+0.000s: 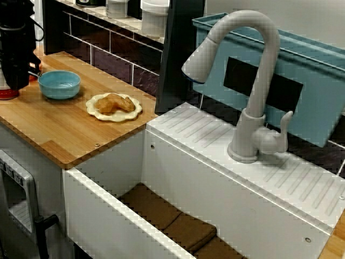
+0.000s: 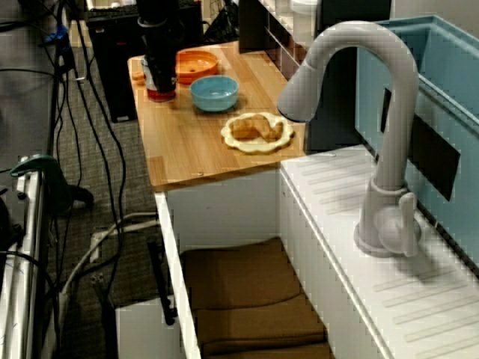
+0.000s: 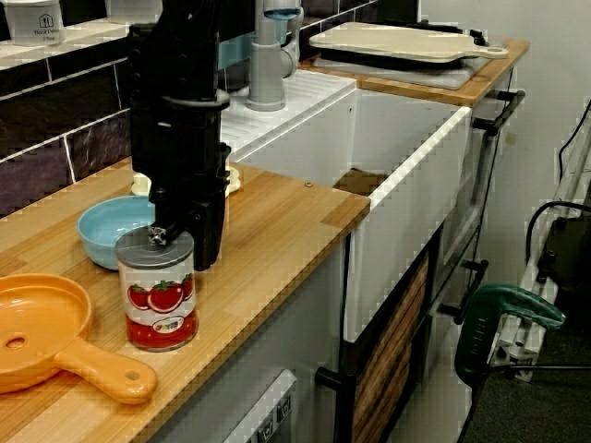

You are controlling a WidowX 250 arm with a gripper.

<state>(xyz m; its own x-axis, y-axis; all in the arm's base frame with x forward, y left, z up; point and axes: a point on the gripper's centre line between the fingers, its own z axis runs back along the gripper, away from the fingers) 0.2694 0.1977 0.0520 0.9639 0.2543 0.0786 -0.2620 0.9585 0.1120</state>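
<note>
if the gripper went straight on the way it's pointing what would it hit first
Most likely the tomato can. The gripper points straight down over its lid, either just above it or touching it; the depth is unclear. The can stands on the wooden counter.

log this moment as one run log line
gripper: at top of tomato can, grip unclear | tomato can: upright on wooden counter | nearby: blue bowl, orange pan

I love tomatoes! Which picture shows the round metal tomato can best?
The low, close view: the round metal tomato can stands nearly whole, label showing, below the black gripper. The high, far-off view shows only its red base and part of its pale side beside the gripper; the other high view, just a red sliver at the left edge.
</note>
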